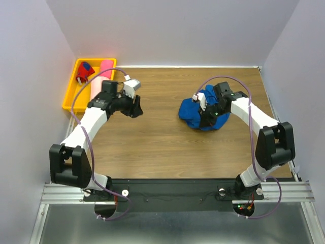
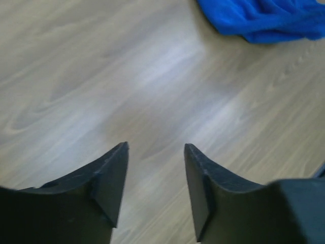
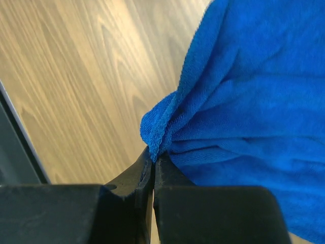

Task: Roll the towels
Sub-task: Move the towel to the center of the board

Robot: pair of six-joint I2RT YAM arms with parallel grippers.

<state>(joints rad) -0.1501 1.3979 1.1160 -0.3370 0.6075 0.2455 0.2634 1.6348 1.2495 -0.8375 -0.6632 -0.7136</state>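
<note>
Right wrist view: right end effector point(image 3: 153, 165) pressed together, fingertips meeting on a fold of hem of the royal blue fuzzy towel point(image 3: 244, 101). The pinched bit sticks up as a small stitched peak just above the tips. The rest of the cloth spreads up and to the right, creased towards the pinch. Pale wood-grain worktop point(image 3: 76, 76) fills the left of the view.

Left wrist view: left end effector point(image 2: 156, 147) spread, with a clear gap between the two dark fingers point(image 2: 109, 178) and nothing in it. Bare worktop lies under and ahead of it. An edge of the blue towel shows at the top right corner, well apart from the tips.

Top external view: blue towel sits as a bunched heap on the right half of the worktop, not laid flat. The right arm reaches in over its right side. The left arm is angled over the left half, its end effector pointing across towards the heap with open worktop between them. A yellow plastic tray point(image 1: 71, 96) sits at the far left corner, against the wall. In it are a hot pink roll of cloth point(image 1: 105, 68), a pale pink roll of cloth point(image 1: 96, 87) just nearer and partly hidden by the left arm, and a small red and blue item point(image 1: 85, 72) beside them; cannot tell what that is.
</note>
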